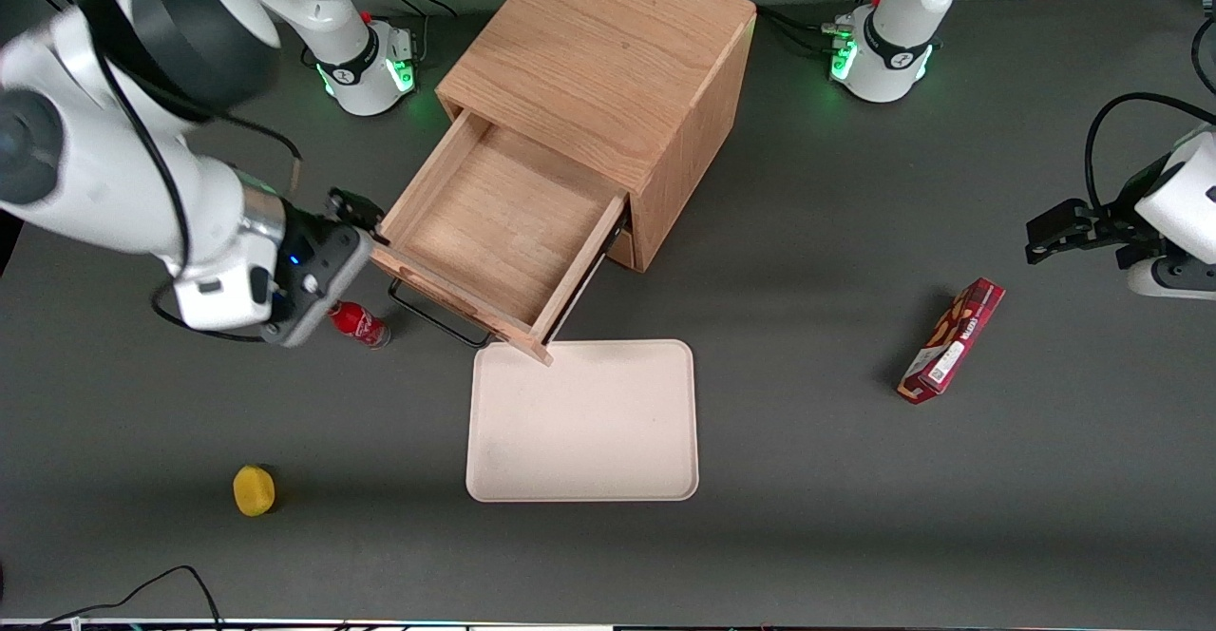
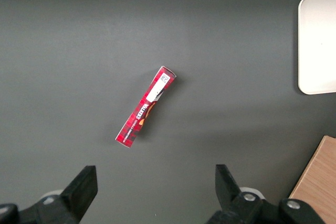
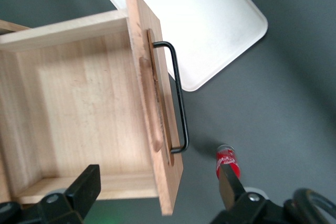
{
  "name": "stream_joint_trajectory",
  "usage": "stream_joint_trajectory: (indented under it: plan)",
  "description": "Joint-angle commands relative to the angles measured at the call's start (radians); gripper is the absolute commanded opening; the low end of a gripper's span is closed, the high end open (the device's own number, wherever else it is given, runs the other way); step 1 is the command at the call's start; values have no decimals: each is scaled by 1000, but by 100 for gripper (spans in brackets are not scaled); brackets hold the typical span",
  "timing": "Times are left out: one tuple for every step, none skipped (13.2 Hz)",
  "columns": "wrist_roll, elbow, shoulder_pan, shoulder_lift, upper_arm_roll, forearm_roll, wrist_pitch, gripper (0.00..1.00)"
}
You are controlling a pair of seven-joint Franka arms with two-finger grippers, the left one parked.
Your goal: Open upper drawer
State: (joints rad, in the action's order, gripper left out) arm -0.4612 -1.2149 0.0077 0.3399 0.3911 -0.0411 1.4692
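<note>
The upper drawer [image 1: 494, 222] of the oak cabinet [image 1: 608, 51] stands pulled far out, its inside bare. Its black bar handle [image 1: 432, 317] juts from the drawer front over the table. My right gripper [image 1: 356, 208] hovers at the drawer front's end toward the working arm's end of the table. It is open and holds nothing. In the right wrist view, the end of the drawer front [image 3: 163, 145] shows between the spread fingers of the gripper [image 3: 157, 182], and neither finger touches it. The handle [image 3: 181, 103] is free. The lower drawer is hidden under the upper one.
A small red bottle [image 1: 361, 324] lies on the table just below the gripper, beside the handle. A cream tray [image 1: 581, 422] sits in front of the open drawer. A yellow object [image 1: 254, 490] lies nearer the front camera. A red box [image 1: 953, 340] lies toward the parked arm's end.
</note>
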Motion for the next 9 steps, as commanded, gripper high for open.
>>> stream_joint_trajectory:
  plan:
    - [142,12,8,-64,27,-6,-27,100]
    - [238,5,8,-96,49,1,-35,100]
    - [350,3,8,-119,49,-2,-41,100]
    - [477,0,8,-158,51,0,-65,100]
    - [595,-5,5,-185,51,4,-76,100]
    - [692,-5,-5,-194,49,4,-79,100]
    - [772,-6,-9,-196,34,4,-96,100]
    - [820,-6,-14,-191,14,18,-102,100]
    - [838,-12,-15,-196,-18,61,-105,100]
